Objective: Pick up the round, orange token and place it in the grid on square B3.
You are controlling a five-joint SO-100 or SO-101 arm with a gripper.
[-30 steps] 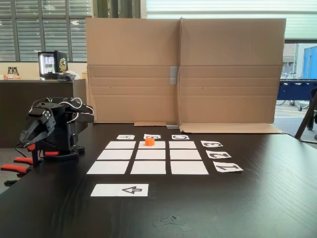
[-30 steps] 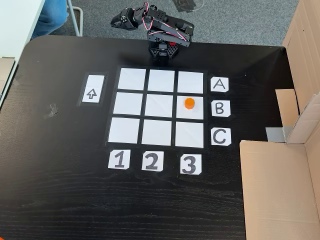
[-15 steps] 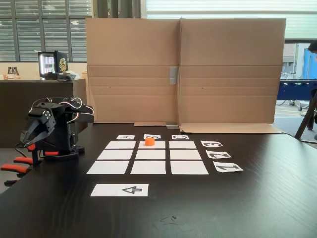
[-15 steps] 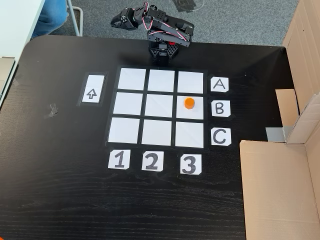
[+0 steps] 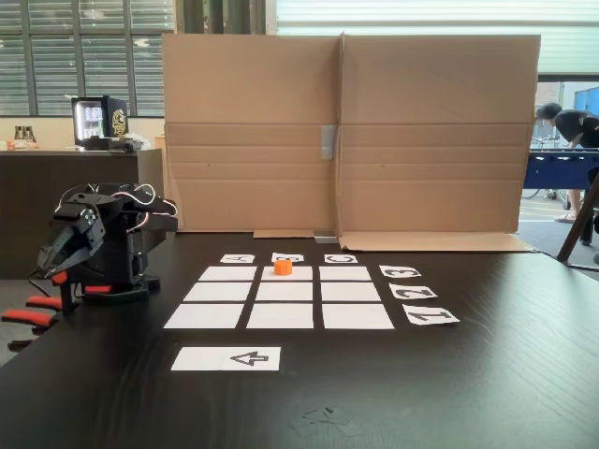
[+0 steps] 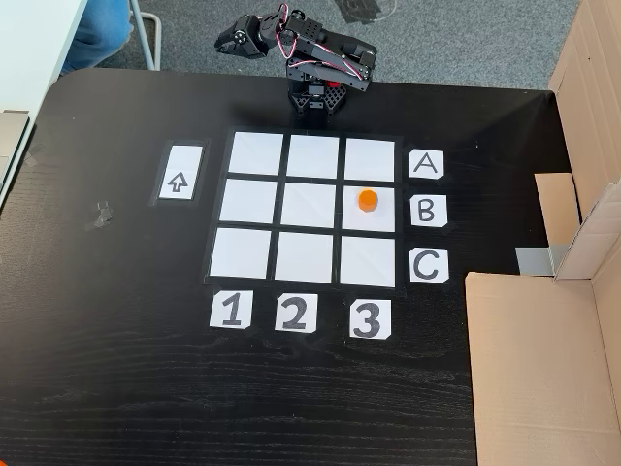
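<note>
Orange plastic is what you should check first: the token point(image 6: 366, 200) sits on square B3 point(image 6: 369, 217), the square in the row beside the B card point(image 6: 428, 211) and the column above the 3 card point(image 6: 369, 319); it lies toward that square's upper half in the view from above, well inside the edges; in the view from table level the token point(image 5: 283, 267) rests on the far middle square of the grid point(image 5: 280, 297), right in front of the letter cards. Across the last second nothing on the table has moved; token, grid and arrow strip point(image 6: 179, 173) are where they were, and the only change is a person point(image 5: 567, 125) who has come into sight far off at the right edge, behind the cardboard screen point(image 5: 346, 136). Your arm has stayed folded at the table's edge, well apart from the grid; the gripper point(image 5: 54, 263) points down off to the left, its fingers look close together with nothing between them, though you cannot tell for certain from these views. Judging by that, the placing looks done and the arm is parked; you likely have nothing left to do but confirm.
</note>
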